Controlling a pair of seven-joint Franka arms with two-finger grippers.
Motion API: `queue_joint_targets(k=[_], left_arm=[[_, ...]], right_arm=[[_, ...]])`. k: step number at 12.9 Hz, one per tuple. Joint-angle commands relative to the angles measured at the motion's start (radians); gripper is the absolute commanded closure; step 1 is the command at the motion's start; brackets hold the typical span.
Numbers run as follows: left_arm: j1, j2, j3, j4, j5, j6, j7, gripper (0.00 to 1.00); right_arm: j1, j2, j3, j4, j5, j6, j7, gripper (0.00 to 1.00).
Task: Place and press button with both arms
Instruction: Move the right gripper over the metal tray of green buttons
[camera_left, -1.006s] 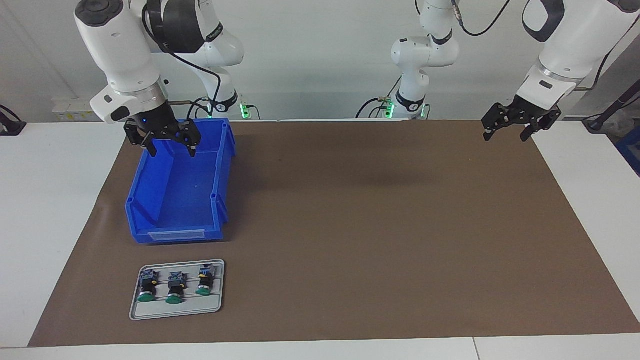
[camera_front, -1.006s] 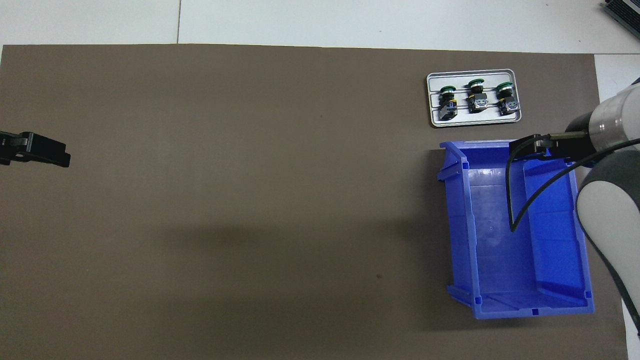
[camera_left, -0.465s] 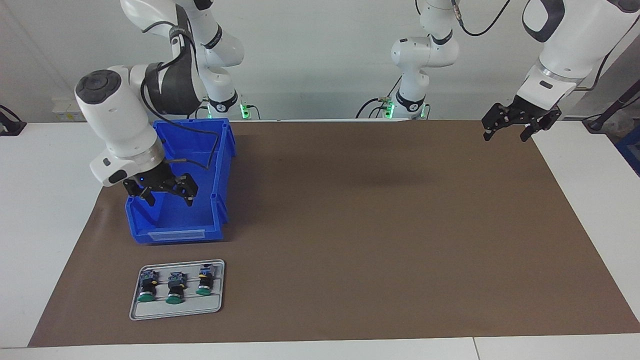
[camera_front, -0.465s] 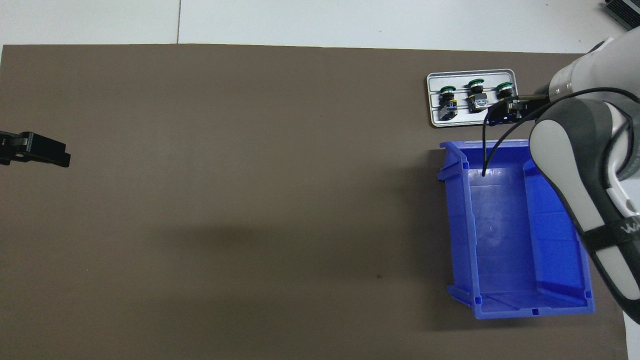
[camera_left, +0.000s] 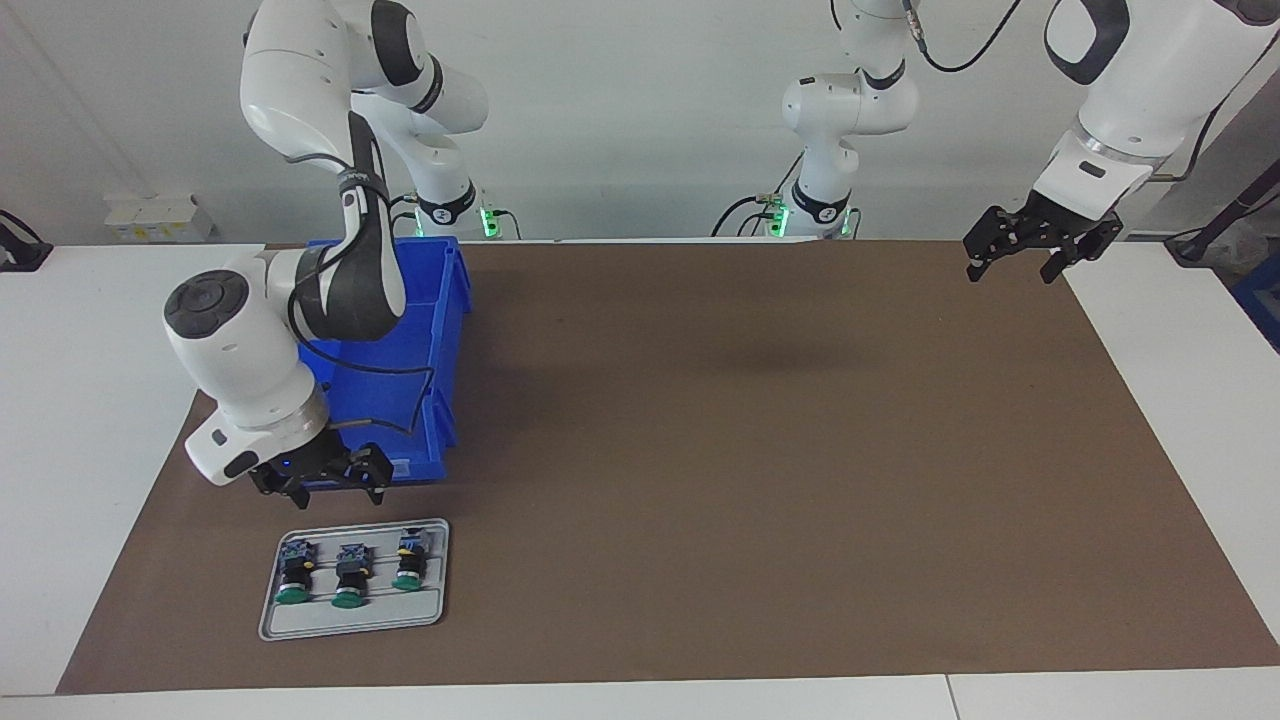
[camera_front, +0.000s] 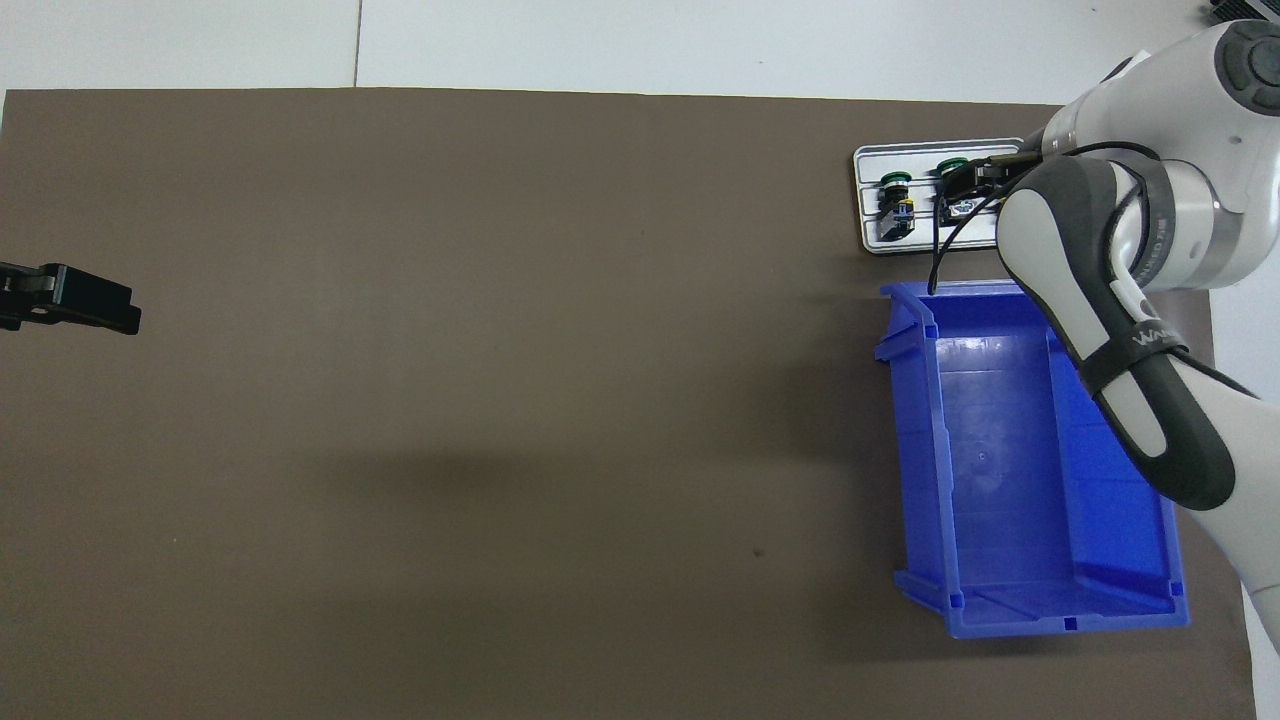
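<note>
Covering the white table, brown mat, pale wall, both grippers' jaws open.

three green-capped buttons, lying on tray

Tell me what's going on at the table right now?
The right gripper is open and empty in the air above the grey tray. Three green-capped buttons lie untouched on the tray. The left gripper, also open, waits over the mat's edge.
</note>
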Motion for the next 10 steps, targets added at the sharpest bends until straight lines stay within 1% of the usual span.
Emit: queue_joint_targets(k=[1, 3, 5, 10], left_arm=[[0.008, -0.024, -0.004, -0.027, -0.011, 0.002, -0.002, 0.00], [0.008, -0.026, -0.004, -0.026, -0.011, 0.002, -0.002, 0.00], [0.008, -0.026, -0.004, -0.027, -0.011, 0.002, -0.002, 0.00], [0.008, -0.026, -0.004, -0.027, -0.011, 0.002, -0.002, 0.00]], right_arm=[[-0.021, 0.151, 0.015, 0.174, -0.004, 0.015, -0.050, 0.00], [-0.024, 0.194, 0.015, 0.194, -0.007, 0.058, -0.069, 0.00], [-0.024, 0.239, 0.015, 0.228, -0.007, 0.069, -0.112, 0.00], [-0.031, 0.243, 0.016, 0.216, -0.003, 0.074, -0.116, 0.01]])
